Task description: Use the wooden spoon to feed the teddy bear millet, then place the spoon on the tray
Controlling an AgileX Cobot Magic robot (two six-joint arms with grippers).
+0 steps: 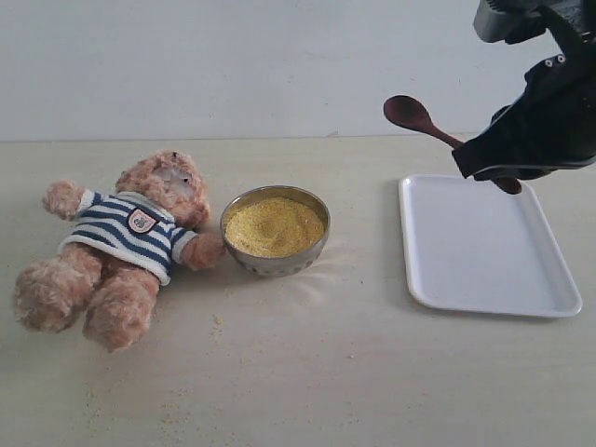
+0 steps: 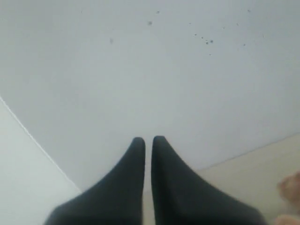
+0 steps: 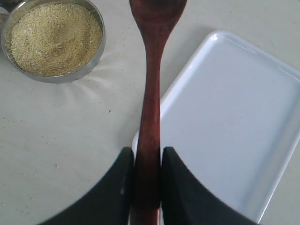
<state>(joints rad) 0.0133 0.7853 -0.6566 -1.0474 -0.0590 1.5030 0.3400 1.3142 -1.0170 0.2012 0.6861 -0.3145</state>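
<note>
Right pincer (image 3: 147, 152): pinching the handle of slim dark reddish-brown wooden spoon (image 3: 151, 84).
Spoon axis: across edge of flat white tray (image 3: 225, 117), tip toward yellow millet (image 3: 54, 37).

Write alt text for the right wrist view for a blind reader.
The right claw grips a dark wooden spoon by its handle, above the edge of a white tray. A metal bowl of yellow millet sits nearby.

wooden spoon (image 3: 151, 93) bowl cropped, handle end cropped
</note>
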